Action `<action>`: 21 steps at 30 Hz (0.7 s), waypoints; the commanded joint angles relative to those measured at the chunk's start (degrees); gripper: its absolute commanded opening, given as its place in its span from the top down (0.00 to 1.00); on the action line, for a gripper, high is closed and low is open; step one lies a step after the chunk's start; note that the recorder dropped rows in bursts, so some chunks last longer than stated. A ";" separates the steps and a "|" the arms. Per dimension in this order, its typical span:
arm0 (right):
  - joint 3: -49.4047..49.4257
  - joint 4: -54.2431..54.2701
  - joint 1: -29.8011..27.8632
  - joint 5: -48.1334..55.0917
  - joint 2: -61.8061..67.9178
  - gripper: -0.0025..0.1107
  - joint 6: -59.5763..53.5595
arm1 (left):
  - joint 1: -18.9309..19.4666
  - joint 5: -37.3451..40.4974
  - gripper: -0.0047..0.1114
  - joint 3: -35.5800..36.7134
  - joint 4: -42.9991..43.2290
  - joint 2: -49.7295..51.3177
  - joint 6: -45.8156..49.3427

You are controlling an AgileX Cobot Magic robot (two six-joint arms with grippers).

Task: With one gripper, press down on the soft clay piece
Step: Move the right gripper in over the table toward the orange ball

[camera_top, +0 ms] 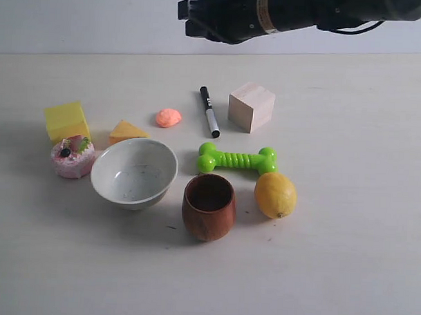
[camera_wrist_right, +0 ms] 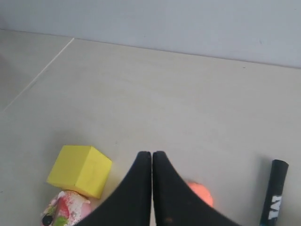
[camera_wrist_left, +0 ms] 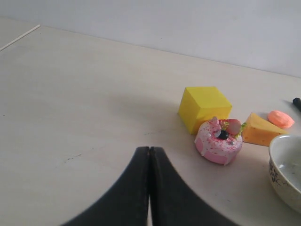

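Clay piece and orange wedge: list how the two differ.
Shape: the clay piece is a rounded blob; the wedge has flat faces and sharp edges.
Colour: the clay piece is salmon-orange; the wedge is yellower.
Size: the wedge looks larger than the clay piece.
Place: the clay piece lies near the marker; the wedge lies beside the yellow cube.
Both rest on the table, apart from each other.

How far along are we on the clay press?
Done: the right claw is shut and aimed near the soft clay piece. In hand: it hangs above the table, apparently not touching the clay, which looks unflattened. Remaining: descend and press. Meanwhile the left claw is shut, well away from the pink toy.
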 commanded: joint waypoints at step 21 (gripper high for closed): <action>-10.91 -0.26 3.21 6.53 13.45 0.96 -3.30 | -0.28 -0.04 0.96 0.15 -0.35 -0.39 0.17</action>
